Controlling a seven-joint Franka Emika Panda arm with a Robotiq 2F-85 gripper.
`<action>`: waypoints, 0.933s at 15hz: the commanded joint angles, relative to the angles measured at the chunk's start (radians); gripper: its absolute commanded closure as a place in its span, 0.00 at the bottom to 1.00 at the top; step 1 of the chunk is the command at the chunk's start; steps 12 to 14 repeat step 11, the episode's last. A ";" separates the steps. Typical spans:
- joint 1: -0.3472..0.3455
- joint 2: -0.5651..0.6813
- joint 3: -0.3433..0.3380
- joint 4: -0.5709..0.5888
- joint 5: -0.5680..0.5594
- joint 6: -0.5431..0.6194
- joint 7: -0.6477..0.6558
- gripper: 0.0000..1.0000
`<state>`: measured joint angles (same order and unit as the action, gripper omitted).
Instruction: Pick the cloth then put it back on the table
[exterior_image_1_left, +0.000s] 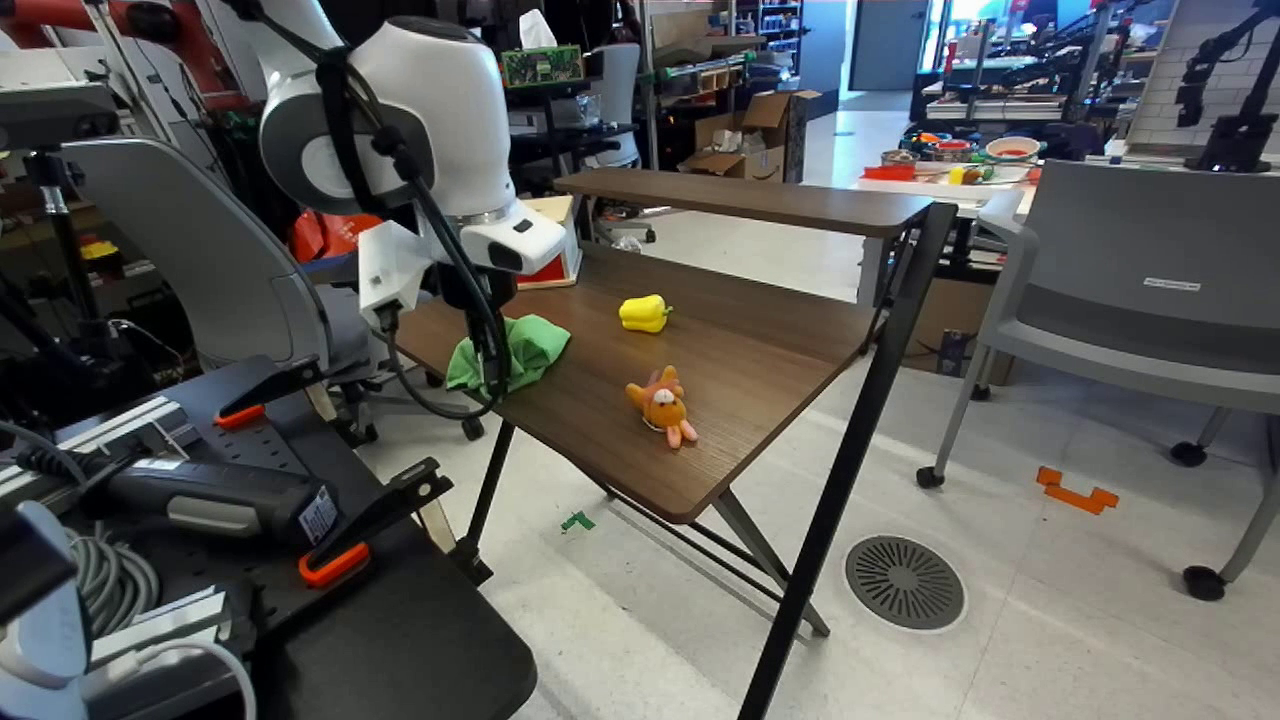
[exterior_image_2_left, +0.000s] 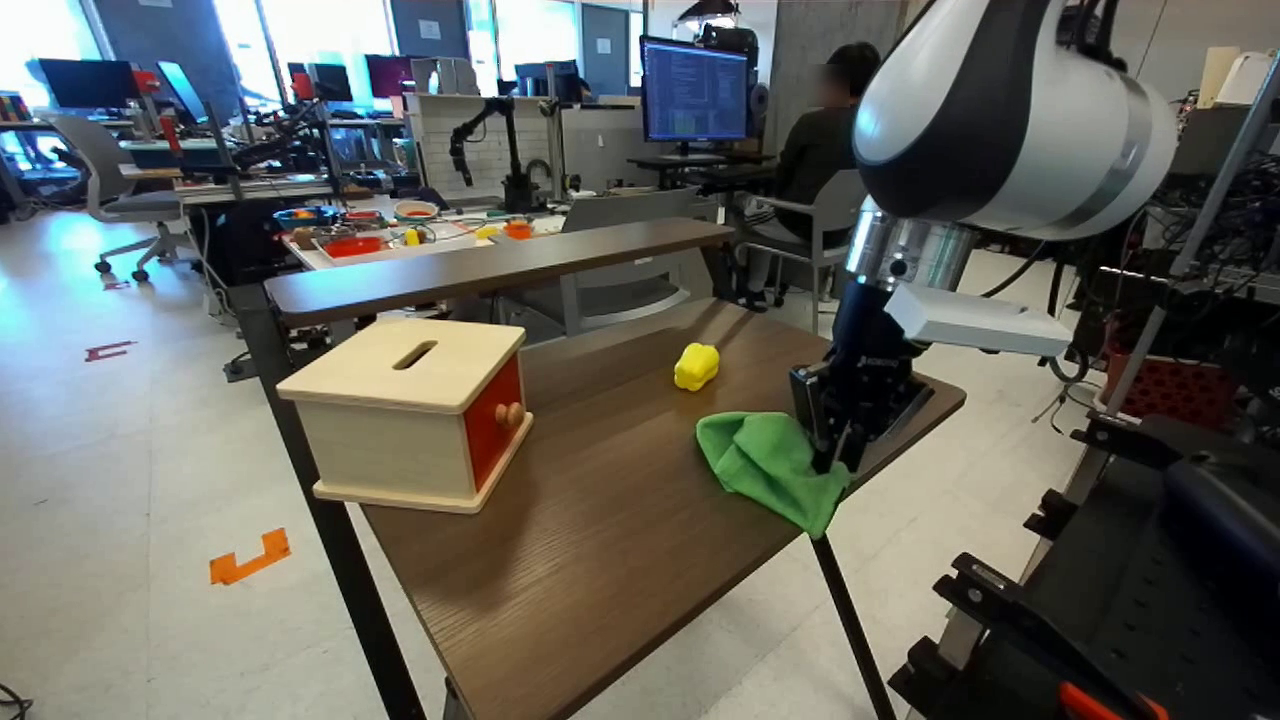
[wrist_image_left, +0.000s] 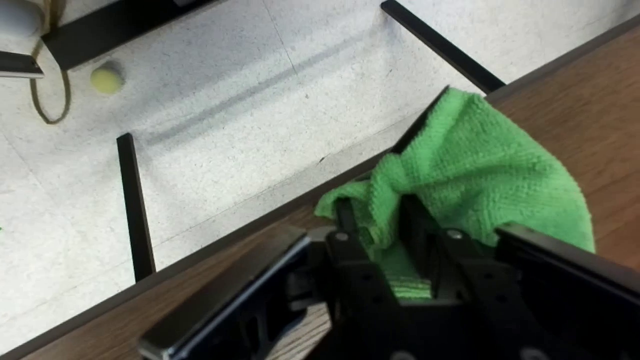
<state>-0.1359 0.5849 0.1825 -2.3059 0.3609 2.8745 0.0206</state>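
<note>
A crumpled green cloth (exterior_image_1_left: 537, 348) lies at the edge of the brown table (exterior_image_1_left: 575, 425). It shows in both exterior views, with one corner (exterior_image_2_left: 765, 465) hanging slightly over the table edge (exterior_image_2_left: 610, 560). My gripper (exterior_image_2_left: 836, 466) points down onto the cloth near that edge. In the wrist view, the fingers (wrist_image_left: 376, 212) are close together with a bunched fold of the cloth (wrist_image_left: 500, 170) between them. The rest of the cloth spreads on the table to the right of the fingers. The fingertips are partly hidden by the cloth.
A yellow toy pepper (exterior_image_1_left: 645, 314) stands near the cloth. An orange plush toy (exterior_image_1_left: 663, 404) lies on the table. A wooden box with a red door (exterior_image_2_left: 400, 430) stands at one end. A raised shelf (exterior_image_2_left: 500, 268) runs along one side. A black cart (exterior_image_1_left: 400, 610) stands close by.
</note>
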 joint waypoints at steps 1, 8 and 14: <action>-0.041 -0.162 0.026 -0.088 -0.040 -0.132 -0.090 0.38; 0.013 -0.371 -0.023 -0.174 0.004 -0.241 -0.205 0.11; 0.028 -0.482 -0.041 -0.240 0.006 -0.276 -0.229 0.00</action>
